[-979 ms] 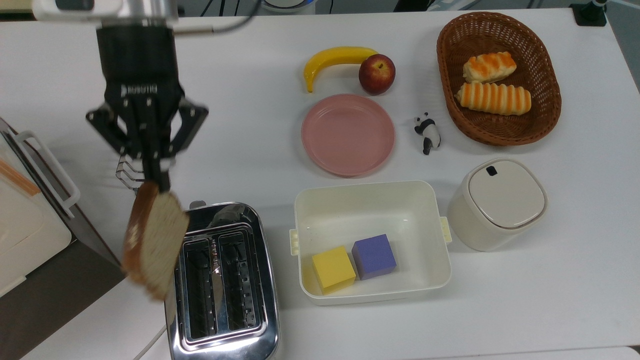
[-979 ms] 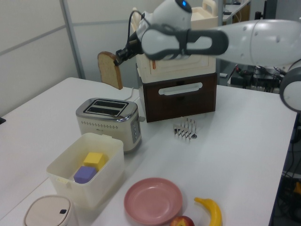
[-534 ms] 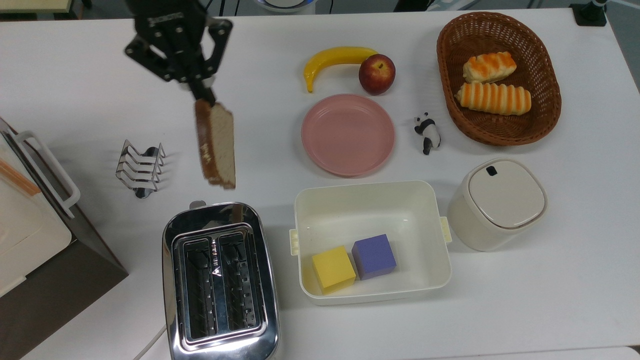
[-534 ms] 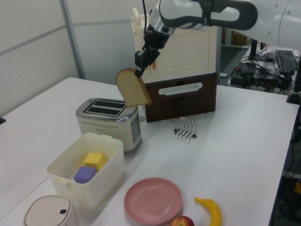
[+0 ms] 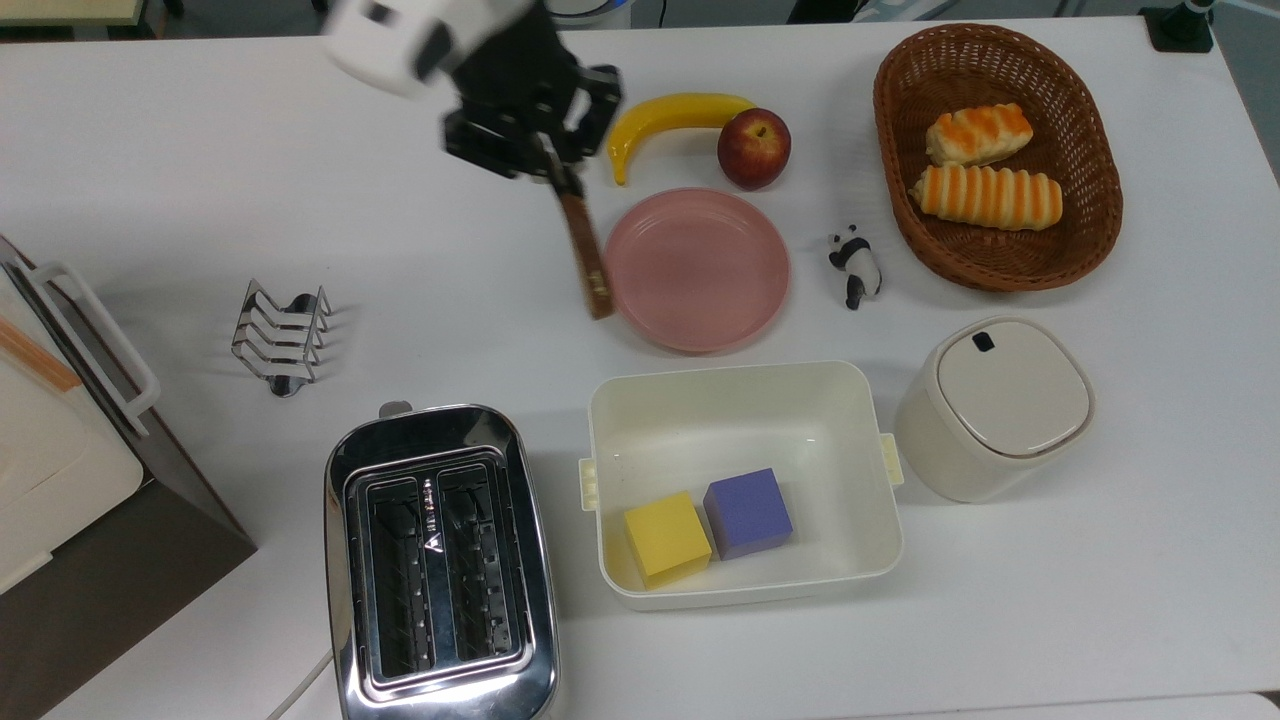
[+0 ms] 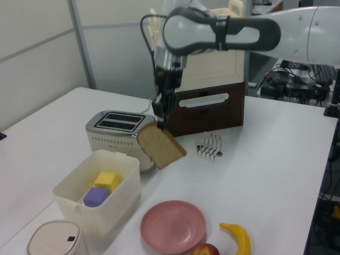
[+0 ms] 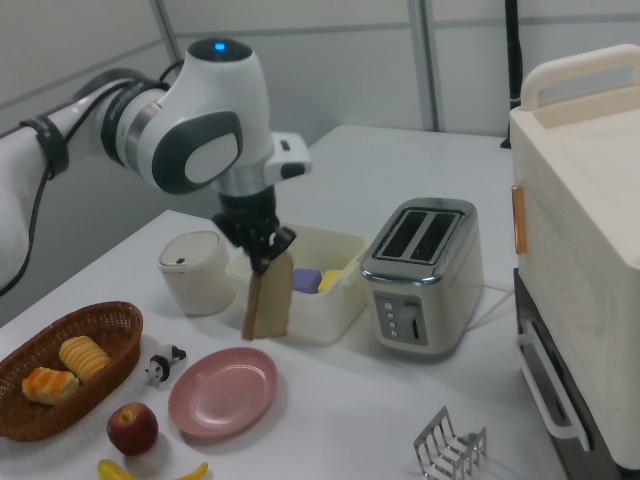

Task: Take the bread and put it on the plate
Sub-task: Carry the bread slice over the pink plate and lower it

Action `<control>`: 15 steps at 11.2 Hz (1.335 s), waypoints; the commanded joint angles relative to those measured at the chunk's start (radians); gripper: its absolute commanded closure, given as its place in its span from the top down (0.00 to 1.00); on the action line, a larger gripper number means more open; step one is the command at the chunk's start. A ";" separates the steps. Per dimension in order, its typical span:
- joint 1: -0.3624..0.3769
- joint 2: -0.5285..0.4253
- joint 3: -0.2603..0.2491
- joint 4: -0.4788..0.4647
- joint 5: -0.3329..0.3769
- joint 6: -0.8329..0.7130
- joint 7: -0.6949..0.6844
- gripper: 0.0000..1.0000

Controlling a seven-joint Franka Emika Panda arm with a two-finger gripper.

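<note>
Bread [image 5: 587, 255] pinched by its upper edge in gripper [image 5: 551, 165], fingers closed on crust, slice hanging in air above table [image 5: 300, 180]. Seen edge-on in top view, lower end just at the top view's left rim of plate [image 5: 697, 270]. Face-on in left view [image 6: 161, 146], tilted, hanging between toaster [image 6: 122, 137] and toast rack [image 6: 209, 145], plate [image 6: 173, 226] lower down and bare. In right view, slice [image 7: 268, 295] upright in front of white box with cubes, above plate [image 7: 222, 392]. Banana [image 5: 670, 120] and apple [image 5: 753, 148] just beyond plate; panda figure [image 5: 855, 265] beside it; basket [image 5: 995, 155] with striped rolls well apart.
</note>
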 commanded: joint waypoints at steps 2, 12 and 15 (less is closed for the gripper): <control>0.102 0.059 -0.007 -0.046 -0.065 -0.103 0.006 0.00; 0.254 0.092 -0.007 -0.058 -0.062 -0.213 0.012 0.03; 0.254 0.121 -0.007 -0.060 -0.069 -0.201 0.007 0.23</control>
